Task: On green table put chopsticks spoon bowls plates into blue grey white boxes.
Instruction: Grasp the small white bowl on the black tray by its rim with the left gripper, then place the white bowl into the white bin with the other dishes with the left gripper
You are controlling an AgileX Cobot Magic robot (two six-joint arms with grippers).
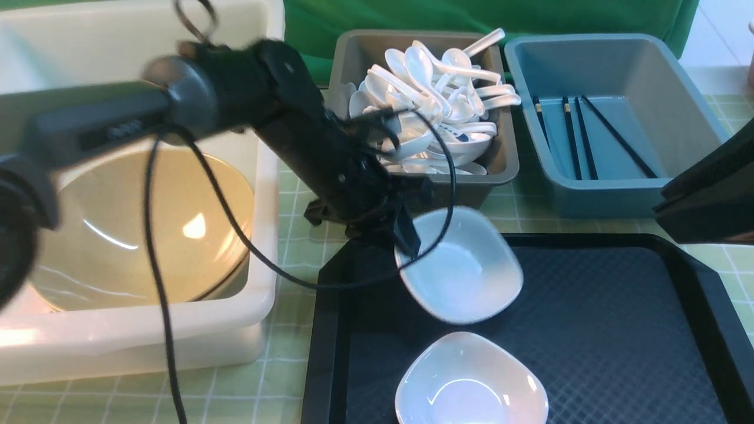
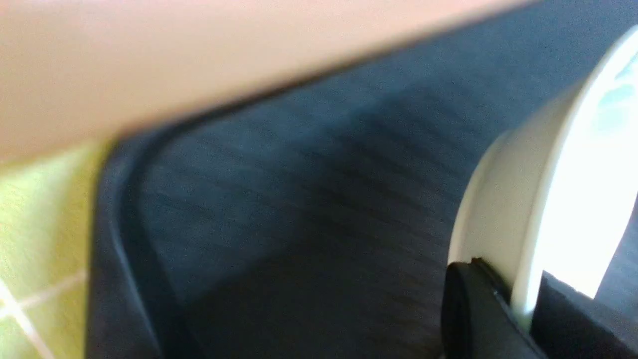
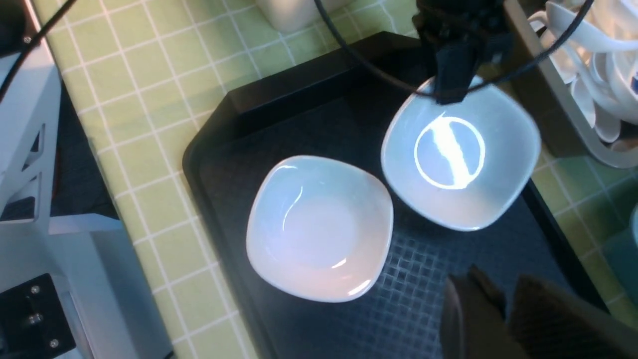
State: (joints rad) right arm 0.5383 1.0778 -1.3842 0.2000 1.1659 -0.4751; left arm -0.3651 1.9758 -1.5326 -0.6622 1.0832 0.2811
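Nearest us, a white bowl [image 1: 471, 380] rests on the black tray [image 1: 618, 330], with no gripper on it. Just beyond it, a second bowl [image 1: 465, 271] of the same kind is in the left gripper [image 1: 409, 241]. Its jaws are closed tight across the rim, one finger inside the wall and one outside, as the left wrist view shows plainly. The second bowl sits over the tray's far edge, close to the grey box [image 1: 509, 165] heaped with spoons [image 1: 436, 88]. It looks tilted and lifted, with its base off the tray. The right gripper [image 3: 506, 319] hangs above the tray with its fingers a little apart and nothing between them.

We judge the bowl stiff, glossy and fairly light, but slippery and liable to chip if it knocks a box wall. Pinched at one side only, its weight hangs off the grip, so it may pivot or slide out. A deep bite over the rim is the sound hold. We take the white box [image 1: 268, 194], where a tan plate [image 1: 135, 235] lies, for its likely home. The blue box [image 1: 695, 100] has the chopsticks [image 1: 583, 141].
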